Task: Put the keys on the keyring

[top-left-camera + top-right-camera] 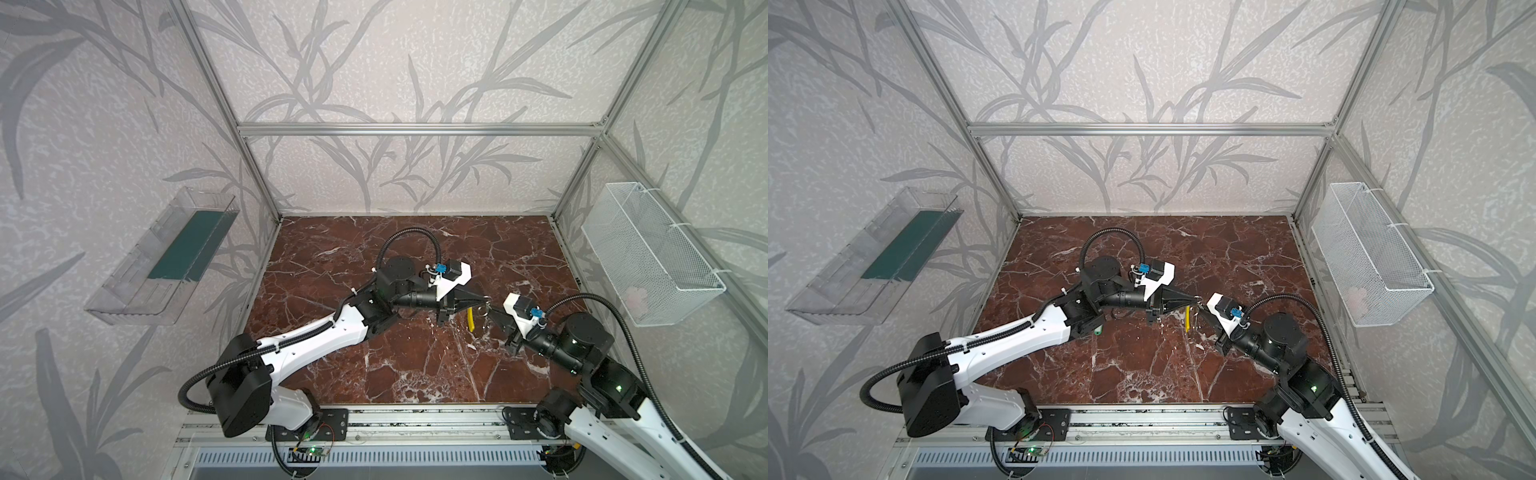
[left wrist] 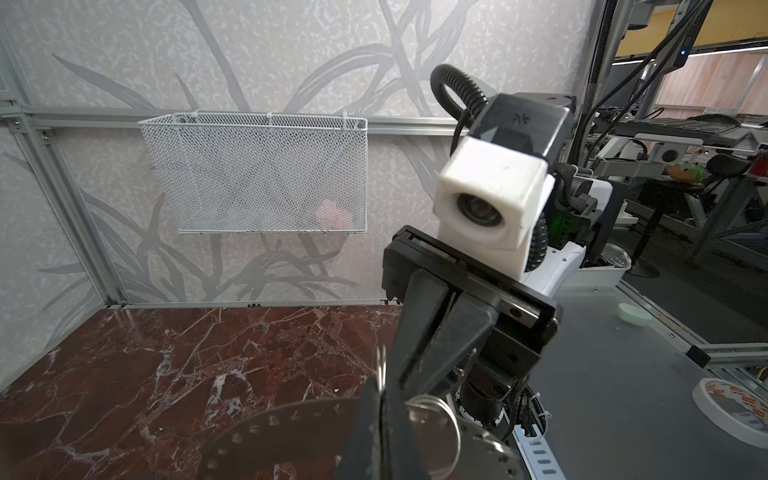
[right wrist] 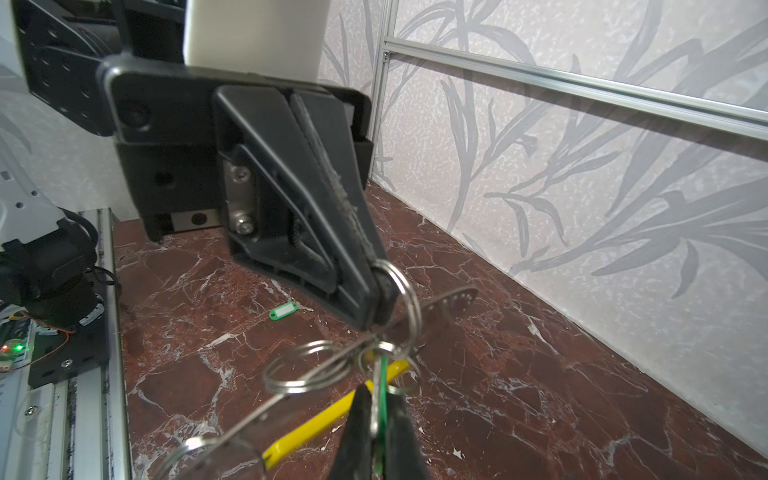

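Observation:
Above the middle of the table, my left gripper (image 1: 484,298) (image 2: 381,388) is shut on a thin wire ring (image 3: 401,286) of the keyring. The keyring's flat perforated grey band (image 2: 270,419) (image 3: 455,298) and yellow sleeve (image 1: 471,322) (image 1: 1188,320) (image 3: 332,411) hang below it. My right gripper (image 1: 491,309) (image 3: 380,392) meets it tip to tip and is shut on a key's green tag (image 3: 384,374), held edge-on against the cluster of wire rings (image 3: 307,365). Another key with a green tag (image 3: 284,311) (image 1: 1097,330) lies on the table under the left arm.
The table is red-brown marble (image 1: 415,365) inside an aluminium frame. A white mesh basket (image 1: 652,253) hangs on the right wall. A clear plastic tray (image 1: 162,257) is fixed to the left wall. A metal rail (image 1: 415,424) runs along the front edge.

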Tool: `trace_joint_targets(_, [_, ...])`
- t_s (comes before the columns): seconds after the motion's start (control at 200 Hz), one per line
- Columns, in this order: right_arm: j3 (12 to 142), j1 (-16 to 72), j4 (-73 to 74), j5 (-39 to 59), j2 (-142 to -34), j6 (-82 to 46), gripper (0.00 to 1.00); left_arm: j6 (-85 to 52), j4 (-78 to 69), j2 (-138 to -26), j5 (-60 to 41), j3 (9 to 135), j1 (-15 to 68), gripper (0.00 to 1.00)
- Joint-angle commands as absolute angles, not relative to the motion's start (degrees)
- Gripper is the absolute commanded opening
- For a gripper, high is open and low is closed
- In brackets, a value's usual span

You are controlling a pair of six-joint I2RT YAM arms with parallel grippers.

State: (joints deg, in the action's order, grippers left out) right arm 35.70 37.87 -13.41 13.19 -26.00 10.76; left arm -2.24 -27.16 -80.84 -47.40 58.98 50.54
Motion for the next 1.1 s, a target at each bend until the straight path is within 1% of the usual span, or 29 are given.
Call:
trace_joint_targets(0.0, [35.6,37.9,-12.1,16.9,-27.6,10.5,0.00,-4.6,-33.0,-81.2,-49.3,58.4,50.4,0.00])
trace_joint_targets(0.155, [36.2,37.9,-12.0,18.8,-29.2,10.5,0.00,-5.2,-34.5,-81.3,-49.8,57.8,50.4,0.00])
trace_joint_targets(0.285, [37.1,37.9,-13.3,18.3,-29.3,11.1,0.00,-4.3,-33.9,-80.8,-50.0,57.5,50.4,0.00])
trace_joint_targets(0.365, [38.0,37.8,-15.5,16.5,-28.5,12.1,0.00,-1.3,-29.8,-80.0,-50.2,57.9,50.2,0.00])
trace_joint_targets(0.47, [39.4,37.8,-19.2,14.0,-26.8,13.6,0.00,5.3,-20.7,-78.4,-49.8,59.4,50.2,0.00])
trace_joint_targets(0.585, [41.0,37.8,-22.0,13.5,-25.5,14.4,0.00,10.6,-12.8,-77.5,-49.0,61.0,50.0,0.00])
trace_joint_targets(0.72, [41.5,37.8,-23.1,14.5,-25.1,14.2,0.00,12.4,-10.6,-77.3,-48.6,61.7,49.8,0.00])
trace_joint_targets(1.095, [43.9,37.8,-26.4,13.0,-26.3,16.0,0.00,17.9,-3.3,-76.1,-46.2,62.7,49.7,0.00])
